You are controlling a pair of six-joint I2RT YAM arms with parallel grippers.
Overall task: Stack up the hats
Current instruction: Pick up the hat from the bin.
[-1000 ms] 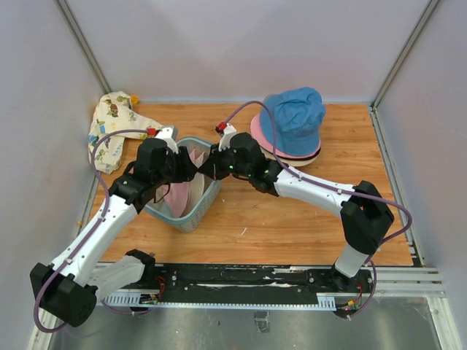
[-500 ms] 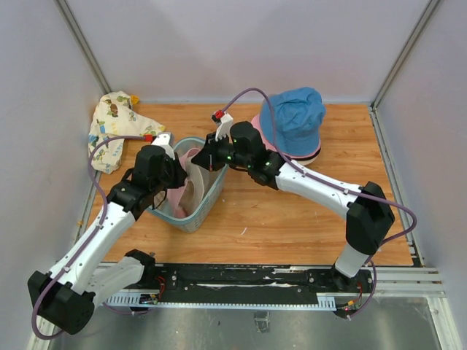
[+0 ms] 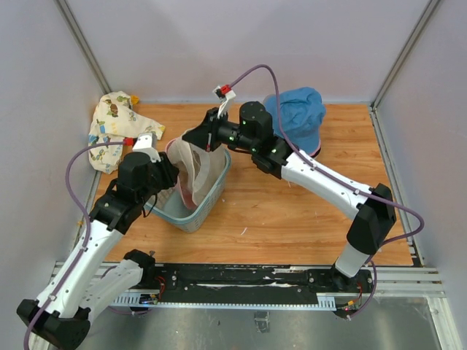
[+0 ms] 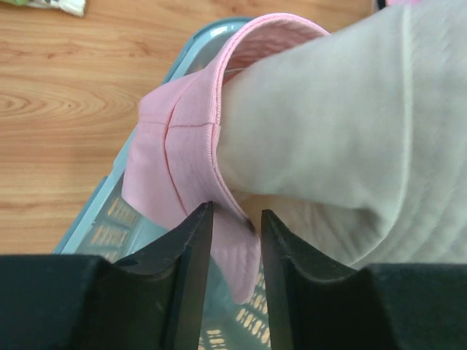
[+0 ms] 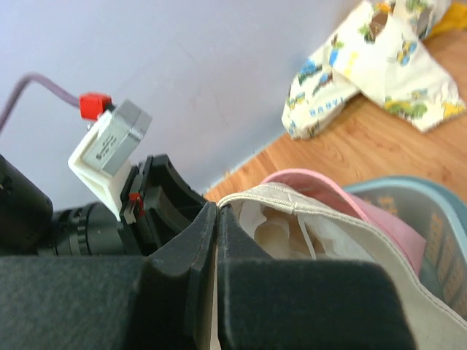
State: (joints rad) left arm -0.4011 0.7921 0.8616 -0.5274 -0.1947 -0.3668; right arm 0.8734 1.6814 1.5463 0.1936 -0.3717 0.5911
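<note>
My right gripper is shut on the brim edge of a cream hat, holding it up over the basket. The cream hat hangs from that gripper, and a pink hat wraps its outer side. My left gripper is low at the basket's left, jaws apart, with the pink hat's brim hanging loosely between the fingers. A blue hat tops a pile at the back right.
The blue-grey mesh basket sits left of centre on the wooden table. A cream cloth with cartoon prints lies in the back left corner. The right arm stretches across the table in front of the hat pile.
The right gripper has risen and pulled back, lifting the cream hat out of the basket with the pink hat clinging to it. The left gripper has drawn back to the left and its jaws narrowed, then widened.
</note>
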